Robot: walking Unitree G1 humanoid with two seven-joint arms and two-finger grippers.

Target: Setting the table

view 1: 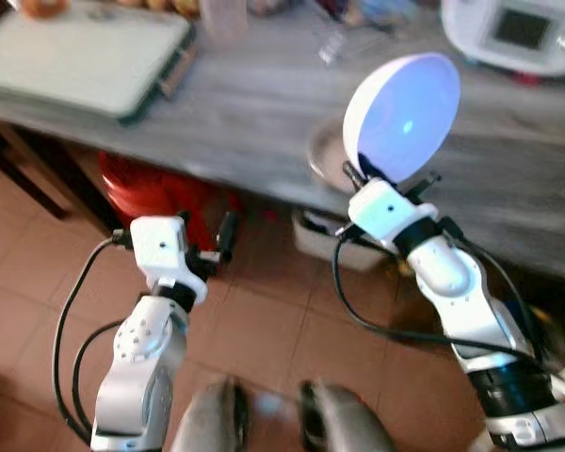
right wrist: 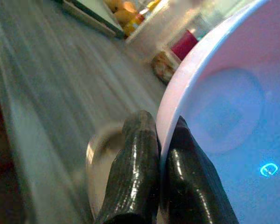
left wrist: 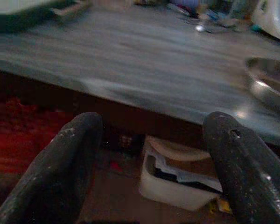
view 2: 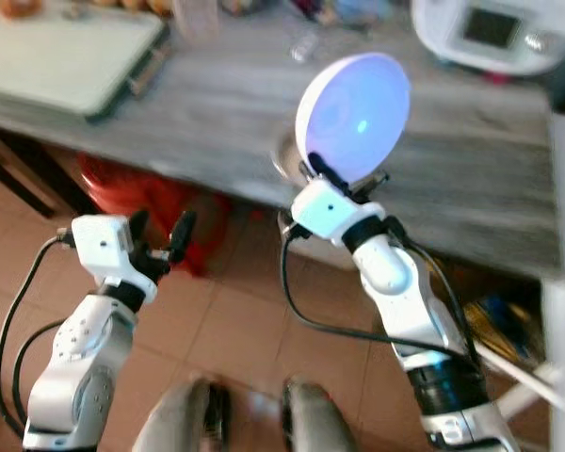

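Right pincer (right wrist: pixel 159 154) pinches the lower rim of a white bowl (view 1: pixel 402 118), one finger on each face of the wall. Bowl is round, smooth, glossy, tipped on edge with its hollow toward the camera (bluish sheen, small bright spot inside). It is held up over the near edge of the grey wood-grain bench (view 1: pixel 254 113), above a metal dish (left wrist: pixel 270 88). Left pincer (left wrist: pixel 151 163) is spread, empty, below the bench edge.

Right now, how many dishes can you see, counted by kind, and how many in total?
White bowl: 1, the white bowl held tilted by its rim in the right claw.
Metal dish: 1, the metal dish lying on the grey table, behind the bowl.
Total: 2
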